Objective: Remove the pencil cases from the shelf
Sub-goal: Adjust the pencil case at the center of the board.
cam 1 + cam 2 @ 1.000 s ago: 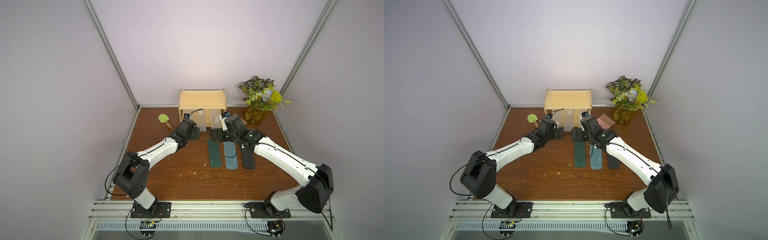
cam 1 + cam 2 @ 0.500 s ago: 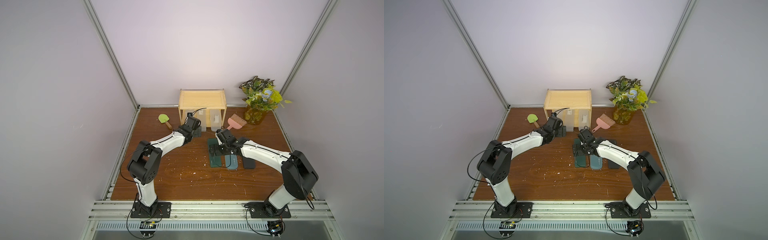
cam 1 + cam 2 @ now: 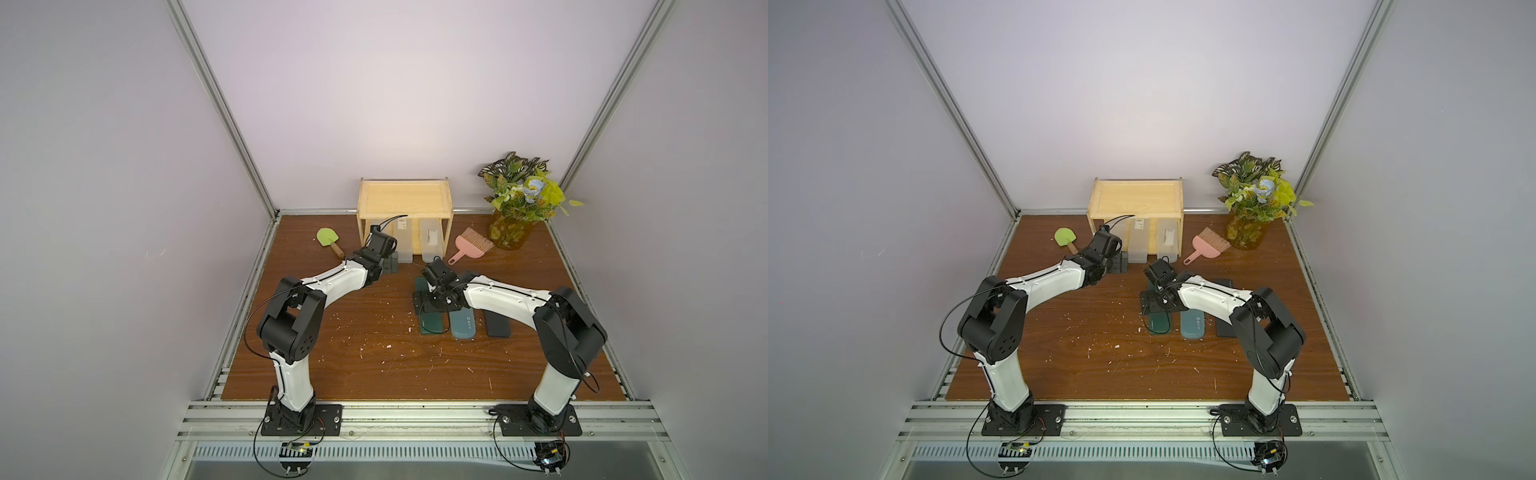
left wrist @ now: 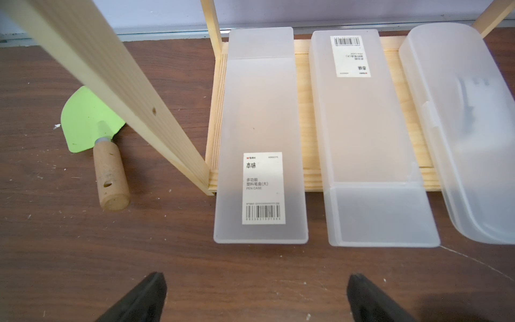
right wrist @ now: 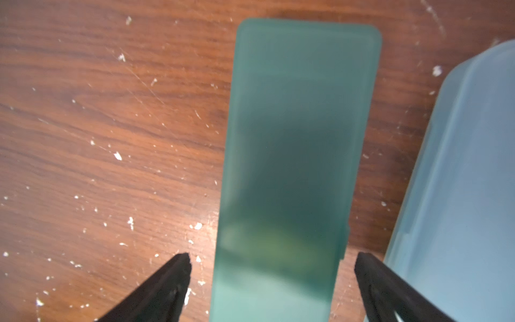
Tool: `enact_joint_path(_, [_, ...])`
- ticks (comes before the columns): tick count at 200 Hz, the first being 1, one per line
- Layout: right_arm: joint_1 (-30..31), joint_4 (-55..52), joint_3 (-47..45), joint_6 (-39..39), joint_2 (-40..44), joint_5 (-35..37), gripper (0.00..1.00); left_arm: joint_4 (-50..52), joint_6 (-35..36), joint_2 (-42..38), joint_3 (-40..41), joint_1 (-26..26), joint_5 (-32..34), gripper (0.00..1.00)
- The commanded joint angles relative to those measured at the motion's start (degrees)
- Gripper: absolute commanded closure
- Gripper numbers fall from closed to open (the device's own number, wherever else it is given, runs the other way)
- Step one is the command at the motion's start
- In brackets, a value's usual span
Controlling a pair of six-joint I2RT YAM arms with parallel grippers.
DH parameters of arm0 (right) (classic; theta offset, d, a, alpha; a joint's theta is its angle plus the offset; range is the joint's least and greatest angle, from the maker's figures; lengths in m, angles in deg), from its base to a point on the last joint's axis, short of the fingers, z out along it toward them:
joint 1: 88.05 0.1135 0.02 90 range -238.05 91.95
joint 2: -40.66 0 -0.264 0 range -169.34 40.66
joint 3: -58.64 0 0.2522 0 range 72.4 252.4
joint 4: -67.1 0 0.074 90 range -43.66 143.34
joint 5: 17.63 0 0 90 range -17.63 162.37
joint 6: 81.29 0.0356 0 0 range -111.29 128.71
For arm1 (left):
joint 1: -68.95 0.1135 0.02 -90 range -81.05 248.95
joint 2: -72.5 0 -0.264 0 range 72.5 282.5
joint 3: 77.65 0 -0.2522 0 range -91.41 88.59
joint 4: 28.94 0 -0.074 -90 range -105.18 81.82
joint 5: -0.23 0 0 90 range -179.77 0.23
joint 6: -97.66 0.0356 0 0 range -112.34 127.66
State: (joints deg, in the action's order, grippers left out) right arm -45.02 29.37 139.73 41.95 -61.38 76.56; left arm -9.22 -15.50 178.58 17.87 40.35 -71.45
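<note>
**Table [image 3: 374, 361] from above, read left to right.** Near the back-left corner lies a green spatula [image 3: 328, 239]. My left gripper [image 4: 257, 281] hovers low, jaws wide and empty, just short of the near end of the leftmost frosted case [image 4: 262, 139]. That case, the middle frosted case [image 4: 367, 139] and the right frosted case [image 4: 468, 125] lie side by side on the lower tray of the shelf [image 3: 405, 215] at the back edge. Their near ends jut past the tray's front. Right of centre, my right gripper [image 5: 271, 258] straddles the green case [image 5: 295, 139], jaws wide and clear of both its sides. The teal case [image 5: 459, 195] lies just beside it and the black case [image 3: 497, 328] beyond. All three are off the shelf.

**Hazards, as I judge them.** One left finger may catch the shelf's front post, or the other the middle frosted case. A snagged pull could drag the light shelf. Smooth plastic may slip from a shallow pinch. The right jaws, lifting askew, could nudge the green case into the teal case.

**Materials.** Pale grained wood; matte translucent plastic with rounded corners, two cases with paper barcode labels; a scratched, speckled brown table.
</note>
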Motion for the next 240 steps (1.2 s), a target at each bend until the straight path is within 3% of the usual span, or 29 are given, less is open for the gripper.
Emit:
enact_joint_path(1, [0.9,-2.3,2.7,2.5,-1.1,1.8,0.03,-0.3,1.6,-0.6,1.7,0.6,-0.4,0.0])
enact_joint_path(142, [1.9,-6.1,5.2,5.7,-6.7,5.0,0.04,-1.1,2.9,-3.6,4.5,1.0,-0.6,0.0])
enact_joint_path(240, [2.2,-6.9,7.4,5.4,-4.6,7.0,0.01,-0.8,3.0,-3.6,4.4,1.1,-0.5,0.0])
